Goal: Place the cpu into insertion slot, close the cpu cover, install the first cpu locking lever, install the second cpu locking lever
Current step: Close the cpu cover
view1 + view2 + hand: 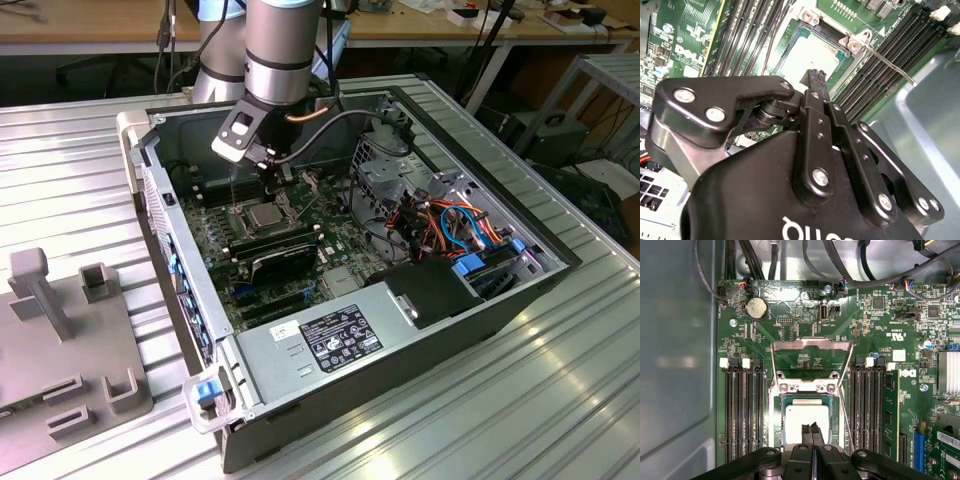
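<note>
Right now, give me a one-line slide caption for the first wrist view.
Shut fingers over the cpu seated in the insertion slot, cpu cover flipped open.

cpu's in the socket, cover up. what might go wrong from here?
1. The shut gripper hovers right over the cpu; a push off centre might tilt it in the insertion slot.
2. The cpu cover stands open; closing it onto a tilted chip could jam it.
3. The locking lever juts free beside the memory slots and might snag the gripper.
</note>
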`<state>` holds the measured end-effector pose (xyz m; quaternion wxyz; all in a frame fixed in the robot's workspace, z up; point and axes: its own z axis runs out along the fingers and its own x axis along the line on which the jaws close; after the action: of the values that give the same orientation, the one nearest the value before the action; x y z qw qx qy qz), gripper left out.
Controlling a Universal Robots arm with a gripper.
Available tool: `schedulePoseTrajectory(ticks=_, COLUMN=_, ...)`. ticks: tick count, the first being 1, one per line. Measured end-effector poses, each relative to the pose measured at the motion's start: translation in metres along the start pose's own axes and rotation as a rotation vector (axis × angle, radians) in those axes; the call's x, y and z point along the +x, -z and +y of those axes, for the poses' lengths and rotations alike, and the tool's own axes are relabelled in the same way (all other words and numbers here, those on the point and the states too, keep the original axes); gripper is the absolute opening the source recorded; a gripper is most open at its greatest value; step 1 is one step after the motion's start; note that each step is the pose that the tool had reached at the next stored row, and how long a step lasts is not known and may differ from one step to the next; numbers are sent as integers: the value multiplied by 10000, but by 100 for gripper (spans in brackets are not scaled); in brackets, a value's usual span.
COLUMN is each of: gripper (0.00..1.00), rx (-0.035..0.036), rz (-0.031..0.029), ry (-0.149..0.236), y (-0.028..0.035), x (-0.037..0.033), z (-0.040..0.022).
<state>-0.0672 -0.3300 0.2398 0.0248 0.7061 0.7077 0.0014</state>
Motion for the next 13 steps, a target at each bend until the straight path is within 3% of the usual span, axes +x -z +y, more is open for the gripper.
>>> schedulePoseTrajectory(ticks=6, gripper=11, rx=1, rz=0, ry=2, y=99, x=-3, z=4)
schedulePoseTrajectory(ticks=13, gripper=11, rx=0, rz=1, ry=0, y=114, x=-4, z=4)
